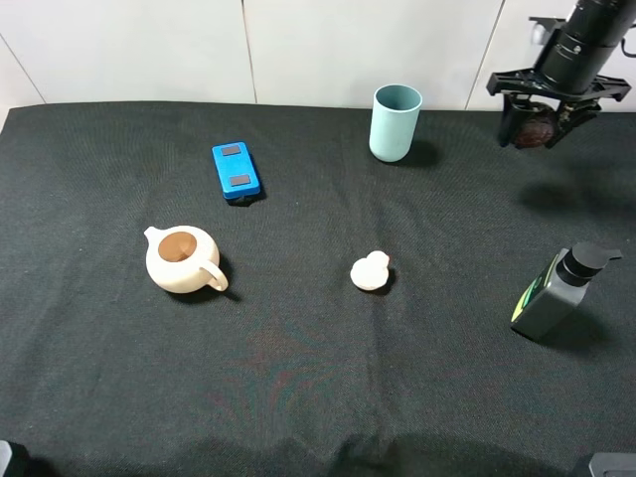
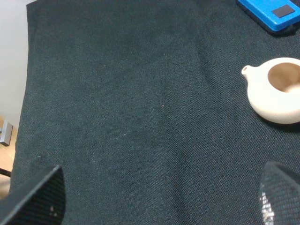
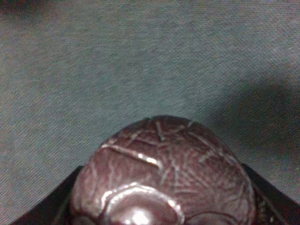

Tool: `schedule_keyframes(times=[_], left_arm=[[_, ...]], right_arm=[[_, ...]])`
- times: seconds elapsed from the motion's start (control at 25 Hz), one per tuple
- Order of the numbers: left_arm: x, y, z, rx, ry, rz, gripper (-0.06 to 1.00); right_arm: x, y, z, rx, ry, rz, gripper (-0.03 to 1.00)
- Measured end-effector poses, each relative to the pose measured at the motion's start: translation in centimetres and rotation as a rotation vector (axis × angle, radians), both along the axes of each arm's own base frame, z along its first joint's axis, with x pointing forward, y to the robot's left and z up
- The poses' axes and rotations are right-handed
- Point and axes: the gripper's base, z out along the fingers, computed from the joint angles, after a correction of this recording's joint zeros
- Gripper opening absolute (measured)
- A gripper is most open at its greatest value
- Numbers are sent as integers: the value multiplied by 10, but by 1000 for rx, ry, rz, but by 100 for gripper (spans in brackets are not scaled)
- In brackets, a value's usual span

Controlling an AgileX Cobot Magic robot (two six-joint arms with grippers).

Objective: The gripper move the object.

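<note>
Right tool (image 1: 542,125) clasping ball (image 3: 161,173), marbling close-up

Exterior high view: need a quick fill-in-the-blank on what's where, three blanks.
1. The maroon ball is clamped in the ____ pincer.
2. The teapot stands without a ____.
3. The flat device left of the cup is ____.
Missing words: right; lid; blue.

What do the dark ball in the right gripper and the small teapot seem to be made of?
Ball: probably polished stone or glazed ceramic; glossy maroon surface, pale veins, bright highlights. Teapot: likely unglazed ceramic; matte cream, no shine.
</note>
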Motion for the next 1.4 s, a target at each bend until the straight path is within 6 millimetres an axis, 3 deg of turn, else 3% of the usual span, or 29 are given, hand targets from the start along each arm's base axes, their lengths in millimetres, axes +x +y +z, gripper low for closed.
schedule_keyframes(times=[0.44,1.04,1.2,1.4], left_arm=[[0,0,0,0,0,0,88],[0,0,0,0,0,0,88],[0,0,0,0,0,0,88],[0,0,0,0,0,0,88]], right_arm=[[-21,66,32,-17,-74,137,44],[-63,169,34,-10,-79,369,44],[-73,193,43,4,-111,431,44],[-75,223,48,25,-151,492,44]])
